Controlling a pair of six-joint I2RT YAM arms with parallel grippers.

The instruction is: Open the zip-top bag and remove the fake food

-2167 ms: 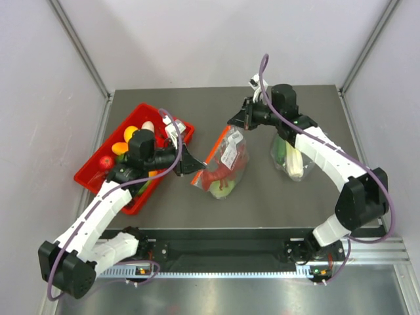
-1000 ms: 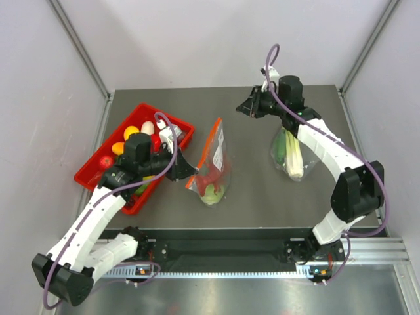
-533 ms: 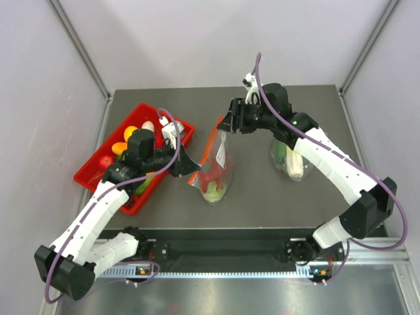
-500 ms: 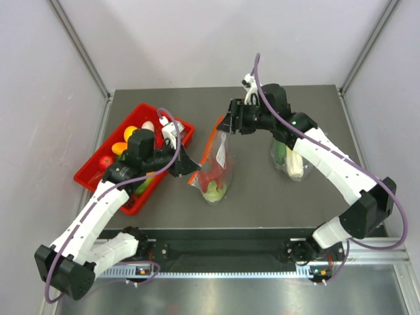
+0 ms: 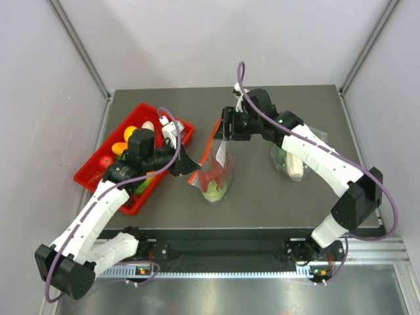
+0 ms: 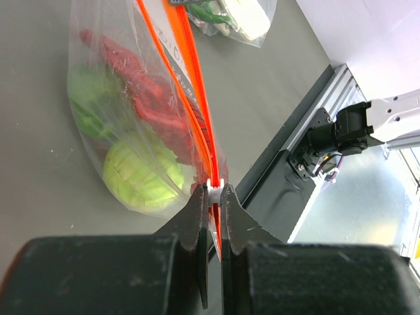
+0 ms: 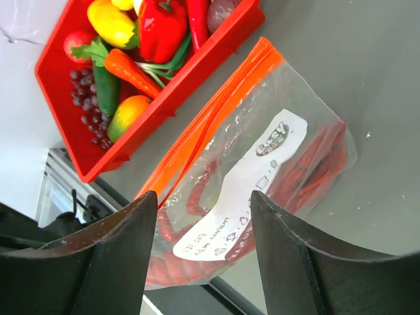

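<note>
Left claw is pinched tight on the bag by its orange zip strip, at frame centre. Right claw spreads wide above the bag's upper end, holding nothing. Red chilies and cabbage lie inside. The white label partly reads "Easy". Dark grey tabletop, pale walls.

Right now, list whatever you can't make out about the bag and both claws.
- Zip strip: open or sealed unclear; the left wrist view cuts its far end at the top edge.
- Right claw: open, but contact with the zip-top bag unclear; in the top view the claw covers that corner.
- Label print: too small, right wrist view.
- Leek bag: partly behind the right arm, top view.
</note>
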